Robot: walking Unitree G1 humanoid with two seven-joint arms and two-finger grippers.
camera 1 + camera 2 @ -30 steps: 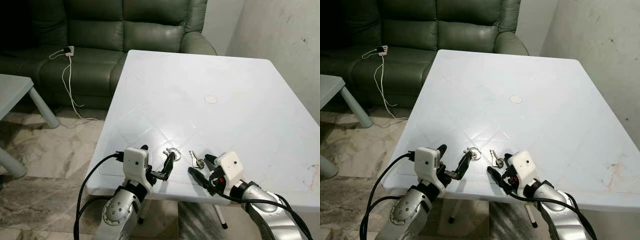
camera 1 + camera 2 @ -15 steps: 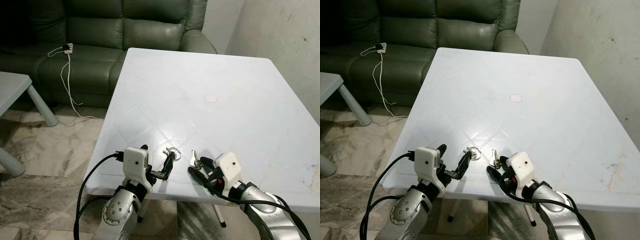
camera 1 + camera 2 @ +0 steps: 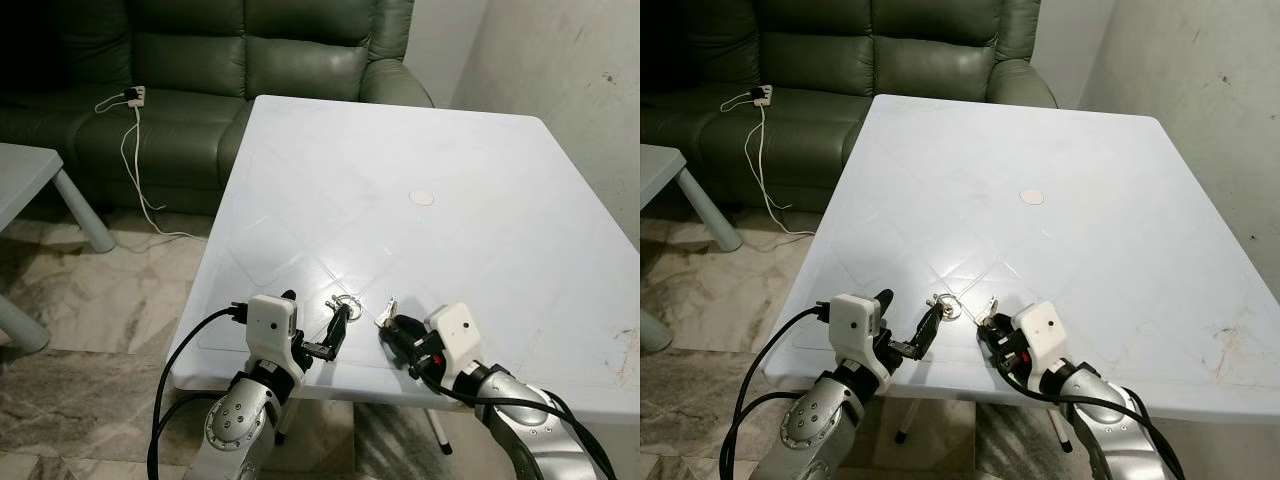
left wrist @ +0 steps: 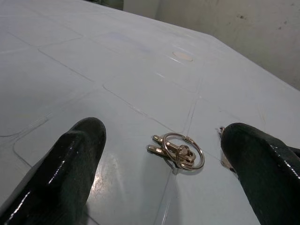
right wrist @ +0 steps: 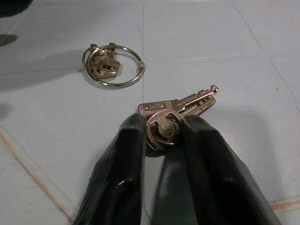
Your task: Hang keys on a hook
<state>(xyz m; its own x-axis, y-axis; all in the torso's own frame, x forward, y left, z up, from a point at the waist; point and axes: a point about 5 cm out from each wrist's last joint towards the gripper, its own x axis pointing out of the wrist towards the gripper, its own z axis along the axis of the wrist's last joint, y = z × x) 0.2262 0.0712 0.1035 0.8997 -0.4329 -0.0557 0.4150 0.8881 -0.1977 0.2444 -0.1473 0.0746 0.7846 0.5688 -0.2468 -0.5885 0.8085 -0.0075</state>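
Keys (image 5: pixel 171 117) are now tipping up off the white counter (image 3: pixel 450 150) vs 1 s ago, when they were lying flat; right gripper (image 5: pixel 163 133) has closed in, jaws pinching the key heads near the front edge. Key ring (image 4: pixel 180 151) is lying just beside, apart from them. Left gripper (image 4: pixel 164 159) is hovering w/ jaws spread either side of the ring. Green sofa (image 3: pixel 200 60) is sitting behind.

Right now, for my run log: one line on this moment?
right gripper: shut on keys | left gripper: open, by key ring | both on white table
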